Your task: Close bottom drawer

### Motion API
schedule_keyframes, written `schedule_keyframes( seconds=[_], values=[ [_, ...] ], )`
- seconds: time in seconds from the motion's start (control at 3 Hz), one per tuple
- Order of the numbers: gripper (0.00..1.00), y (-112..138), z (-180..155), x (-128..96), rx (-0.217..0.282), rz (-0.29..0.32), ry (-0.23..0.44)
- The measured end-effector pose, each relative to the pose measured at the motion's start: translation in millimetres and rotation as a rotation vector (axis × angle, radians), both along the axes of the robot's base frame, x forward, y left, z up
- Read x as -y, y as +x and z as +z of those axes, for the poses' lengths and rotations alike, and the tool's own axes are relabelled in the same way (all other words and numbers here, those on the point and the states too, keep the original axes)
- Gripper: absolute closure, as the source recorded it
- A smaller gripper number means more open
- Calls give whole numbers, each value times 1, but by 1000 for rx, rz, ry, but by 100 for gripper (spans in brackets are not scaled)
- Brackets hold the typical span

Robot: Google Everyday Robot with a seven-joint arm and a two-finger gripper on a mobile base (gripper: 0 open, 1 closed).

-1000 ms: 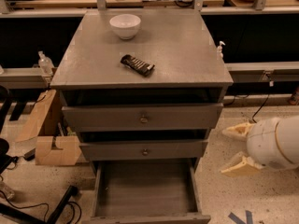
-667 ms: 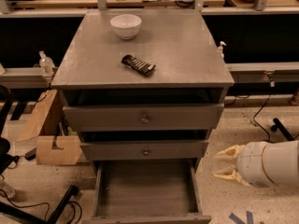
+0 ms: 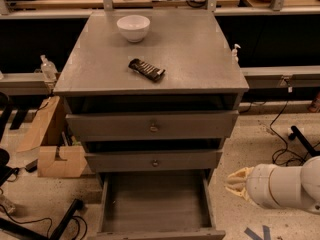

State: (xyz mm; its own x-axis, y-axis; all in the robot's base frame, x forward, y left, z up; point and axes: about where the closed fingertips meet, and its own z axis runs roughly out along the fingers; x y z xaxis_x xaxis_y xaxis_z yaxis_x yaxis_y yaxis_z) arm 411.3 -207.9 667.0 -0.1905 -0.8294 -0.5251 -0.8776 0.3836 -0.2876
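Single camera, high, in front of grey wooden cabinet, facing down and forward over its front edge; close range. Cream-tipped white gripper low, right of front right corner.

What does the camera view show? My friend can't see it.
The grey cabinet's narrow bottom drawer stands pulled open, its plank floor showing. The robot's white, cream-tipped gripper hovers low at the picture's right, apart from it. A round white bowl and a dark wrapped snack bar sit on the grey cabinet top.
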Motion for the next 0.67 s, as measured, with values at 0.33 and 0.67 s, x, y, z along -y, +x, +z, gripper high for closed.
schedule_keyframes(
  seconds=[0.33,0.67],
  values=[
    [100,-1,0,-1,-2,3,0],
    [100,-4,-27,-9,-28,2,8]
  ],
)
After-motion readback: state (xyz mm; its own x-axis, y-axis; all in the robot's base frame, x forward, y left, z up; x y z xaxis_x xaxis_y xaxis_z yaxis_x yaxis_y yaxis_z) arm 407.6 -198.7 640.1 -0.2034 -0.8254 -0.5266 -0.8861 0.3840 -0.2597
